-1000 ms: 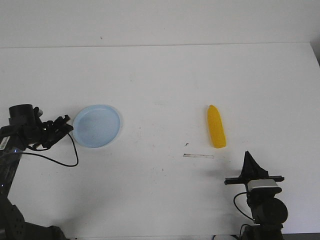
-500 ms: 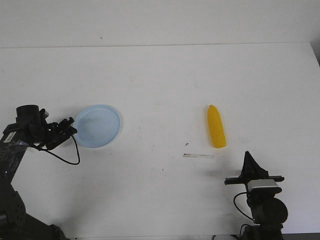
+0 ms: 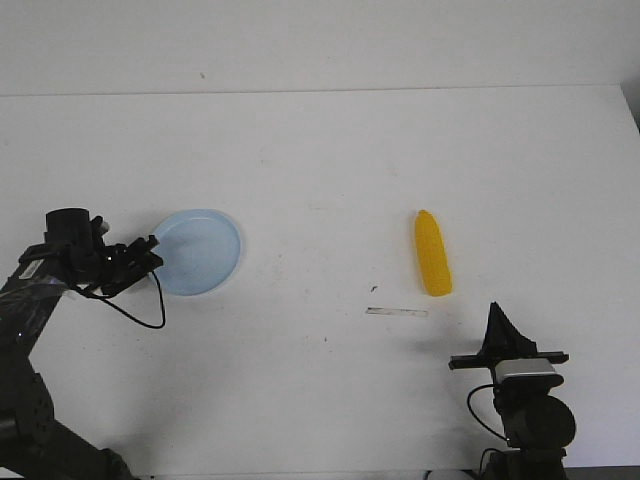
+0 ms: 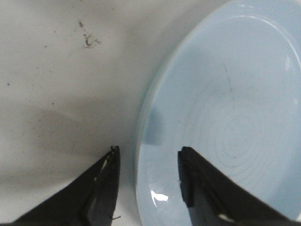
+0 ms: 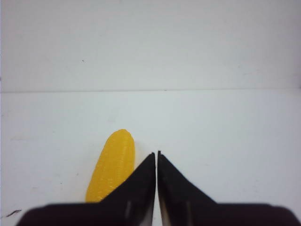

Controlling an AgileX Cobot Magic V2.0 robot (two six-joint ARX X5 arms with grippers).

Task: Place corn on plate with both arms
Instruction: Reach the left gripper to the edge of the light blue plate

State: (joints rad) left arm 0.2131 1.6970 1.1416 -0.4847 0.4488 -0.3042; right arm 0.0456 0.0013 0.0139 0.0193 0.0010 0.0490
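Right now the left gripper (image 3: 150,255) sits at the near-left edge of the plate (image 3: 205,245), its fingers spread, and in the left wrist view the plate's rim (image 4: 141,141) runs through the gap between them, one finger over bare table and the other over the plate's floor. The step in hand looks like taking hold of that rim, so the job is to get the fingers low enough to straddle the thin lip squarely before closing; a shallow bite would likely slip off the smooth edge or tip the plate.

The corn (image 3: 432,253) lies flat on the table well to the right, apart from the plate, pointed end away from the robot. The right gripper (image 3: 497,330) waits near it, fingers pressed together on nothing.

The table (image 3: 330,160) is white, matte and lightly scuffed, with a short strip (image 3: 397,312) of tape or a scratch near the corn. Behind it is a plain pale wall (image 3: 320,40).
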